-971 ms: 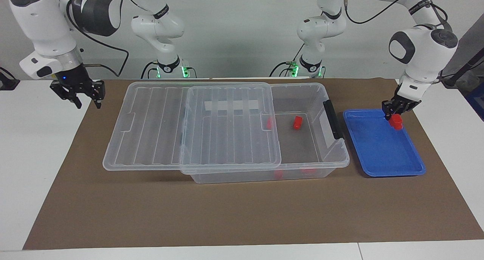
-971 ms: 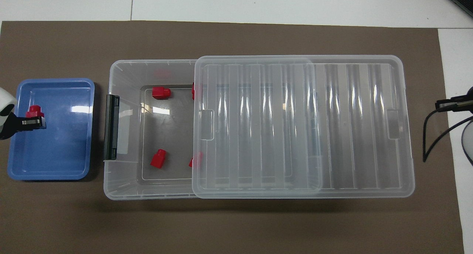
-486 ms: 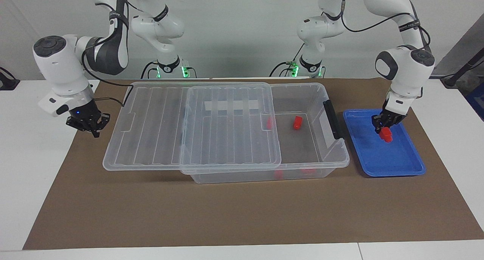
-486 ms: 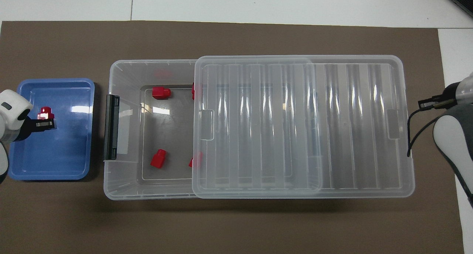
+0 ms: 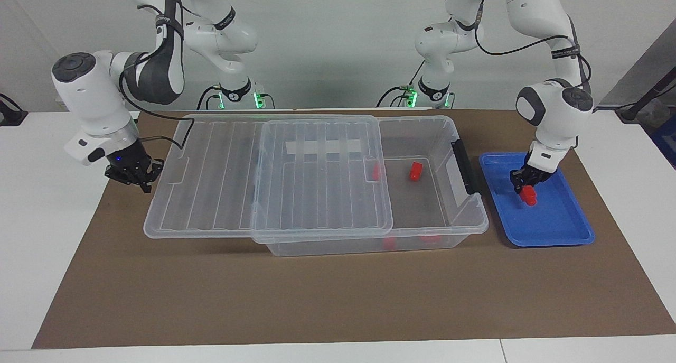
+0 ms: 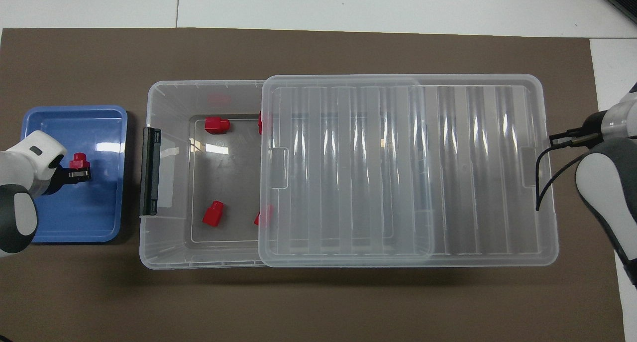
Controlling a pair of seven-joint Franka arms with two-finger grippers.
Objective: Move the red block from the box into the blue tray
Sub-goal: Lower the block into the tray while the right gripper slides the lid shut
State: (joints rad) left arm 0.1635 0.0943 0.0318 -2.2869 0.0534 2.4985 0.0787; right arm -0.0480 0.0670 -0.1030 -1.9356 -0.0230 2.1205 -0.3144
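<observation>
My left gripper [image 5: 524,187] is shut on a small red block [image 5: 529,195] and holds it low inside the blue tray [image 5: 549,241], close to the floor near its middle. From above, that red block [image 6: 78,160] shows just past the left gripper [image 6: 78,172] over the blue tray [image 6: 99,212]. The clear box [image 5: 465,225] stands beside the tray, half open. Two more red blocks [image 6: 217,125] [image 6: 214,213] lie on its uncovered floor. My right gripper [image 5: 138,179] is shut, low at the lid's edge at the right arm's end of the table.
The ribbed clear lid [image 5: 211,183] is slid toward the right arm's end and overhangs the box [image 6: 169,252]. Two further red pieces [image 6: 260,123] [image 6: 264,215] peek out at the lid's [image 6: 448,172] edge. A black latch handle [image 6: 150,171] faces the tray. A brown mat covers the table.
The left gripper has carried the red block from the tray's rim down toward its middle. The right arm has swung down to the lid's end edge.
</observation>
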